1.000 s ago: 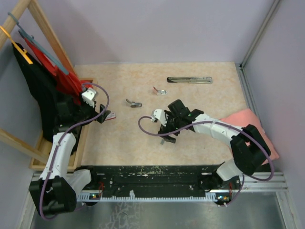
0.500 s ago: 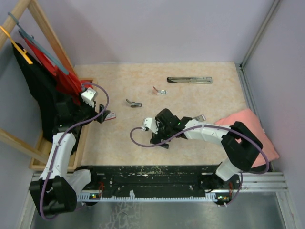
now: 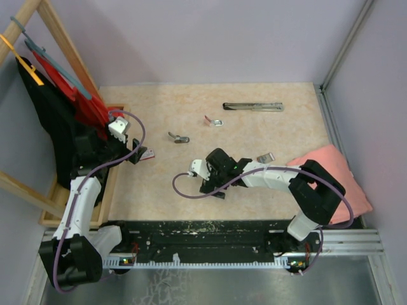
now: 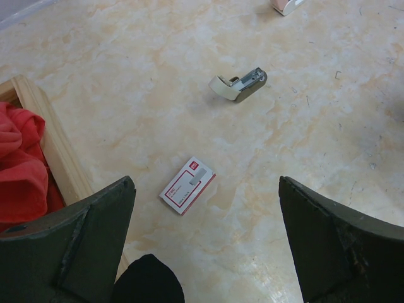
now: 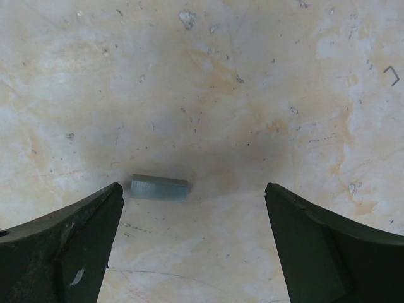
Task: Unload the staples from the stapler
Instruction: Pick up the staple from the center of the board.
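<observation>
The left arm bends up along the left side. The left claw points mostly sideways, wide open. The right arm reaches sideways to the middle, low down. The right claw points down, its two fingers spread wide apart.

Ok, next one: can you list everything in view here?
staple strip: one, dull grey, on the table between the right fingers, untouched
loose staple: one, dark, right edge of the right wrist view
mini staplers: three; cream-grey and pinkish mid-table, grey by the right arm
staple box: one, red-and-white, under the left gripper
bar: one, silver, far side of the table
pink cloth: one, right edge
red cloth: one, on the wooden frame, left
black cloth: one, beside the red cloth
table: one, beige marbled
left gripper: open, above the box
right gripper: open, low over the strip
</observation>
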Tool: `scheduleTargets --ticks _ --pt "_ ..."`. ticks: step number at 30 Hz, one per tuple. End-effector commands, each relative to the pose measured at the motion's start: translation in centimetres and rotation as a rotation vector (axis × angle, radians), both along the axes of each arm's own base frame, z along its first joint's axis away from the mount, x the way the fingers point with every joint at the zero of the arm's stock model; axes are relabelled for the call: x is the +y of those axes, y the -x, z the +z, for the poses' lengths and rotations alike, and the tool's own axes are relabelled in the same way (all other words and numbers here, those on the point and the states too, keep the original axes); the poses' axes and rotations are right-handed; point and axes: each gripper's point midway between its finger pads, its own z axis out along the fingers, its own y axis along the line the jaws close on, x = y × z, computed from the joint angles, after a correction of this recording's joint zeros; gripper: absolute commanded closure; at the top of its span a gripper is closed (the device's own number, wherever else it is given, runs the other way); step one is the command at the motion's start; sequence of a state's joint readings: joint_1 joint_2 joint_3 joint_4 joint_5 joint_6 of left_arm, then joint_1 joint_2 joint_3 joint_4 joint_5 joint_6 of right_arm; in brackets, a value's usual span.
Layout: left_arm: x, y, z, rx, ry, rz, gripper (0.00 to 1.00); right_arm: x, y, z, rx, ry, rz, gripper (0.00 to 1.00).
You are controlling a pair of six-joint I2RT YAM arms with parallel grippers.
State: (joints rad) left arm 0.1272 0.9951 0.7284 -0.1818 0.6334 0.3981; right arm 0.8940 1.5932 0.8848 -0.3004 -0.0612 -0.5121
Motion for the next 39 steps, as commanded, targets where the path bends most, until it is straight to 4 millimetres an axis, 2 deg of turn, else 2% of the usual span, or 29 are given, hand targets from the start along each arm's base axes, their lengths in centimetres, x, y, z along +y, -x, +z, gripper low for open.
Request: scheduleTargets --ticks 1,9,19,26,32,36,39 --pt "0.0 -0.1 1.2 -0.033 0.0 -0.014 0.01 -0.6 -1.1 0.0 -0.08 0.022 -0.032 0.05" --pt "0.0 -0.1 1.2 -0.031 0.001 -0.014 0.01 -2.0 -2.1 0.1 -0.143 0.058 -0.054 0.05" --pt "0.0 -0.1 1.2 -0.031 0.003 -0.016 0.01 -5.0 -5.4 1.0 -0.163 0.054 -0.188 0.04" --pt "0.0 0.0 1.1 -0.03 0.004 -0.016 0.01 -6.2 -7.3 1.6 -0.182 0.064 -0.262 0.03" --pt "-0.1 0.0 1.2 -0.031 0.005 -0.02 0.01 -5.4 -7.2 4.4 -0.042 -0.066 -0.271 0.04" --pt "-0.1 0.0 1.2 -0.031 0.004 -0.019 0.01 -3.8 -6.8 6.7 0.036 -0.15 -0.278 0.09" --pt "0.0 0.0 1.2 -0.033 0.003 -0.018 0.01 -2.5 -6.5 7.6 0.099 -0.212 -0.307 0.13"
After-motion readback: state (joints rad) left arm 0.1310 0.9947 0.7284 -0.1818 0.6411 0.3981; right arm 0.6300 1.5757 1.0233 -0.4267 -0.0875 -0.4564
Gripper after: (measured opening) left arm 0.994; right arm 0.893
